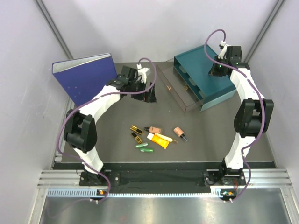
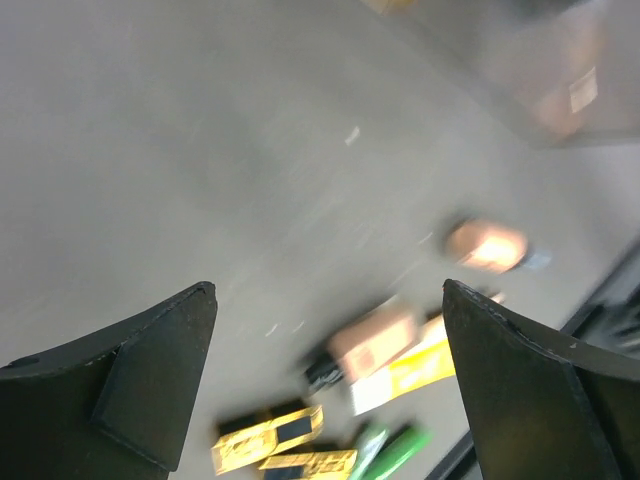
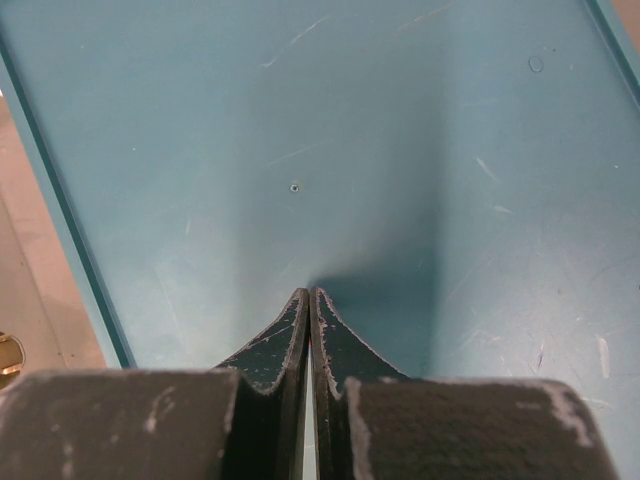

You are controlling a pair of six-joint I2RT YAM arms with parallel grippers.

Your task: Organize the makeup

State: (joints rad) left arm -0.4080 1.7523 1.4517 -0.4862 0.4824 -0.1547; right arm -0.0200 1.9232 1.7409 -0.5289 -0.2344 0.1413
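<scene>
The makeup lies in a loose cluster on the dark table: two gold-and-black cases (image 1: 136,129) (image 1: 137,137), two green capsules (image 1: 141,145) (image 1: 147,150), a yellow-orange white-capped tube (image 1: 160,139), and two beige dark-capped bottles (image 1: 153,129) (image 1: 180,133). My left gripper (image 1: 150,95) hangs open and empty above the table, behind the cluster. Its blurred wrist view (image 2: 328,290) shows a gold case (image 2: 268,438), a green capsule (image 2: 400,450), the tube (image 2: 420,365) and both bottles (image 2: 370,340) (image 2: 487,246) below. My right gripper (image 1: 218,65) (image 3: 308,295) is shut and empty over the top of the teal drawer box (image 3: 350,150).
The teal drawer box (image 1: 205,81) stands at the back right with a clear drawer (image 1: 180,91) pulled out toward the middle. A large blue binder (image 1: 86,77) stands at the back left. Grey walls close in both sides.
</scene>
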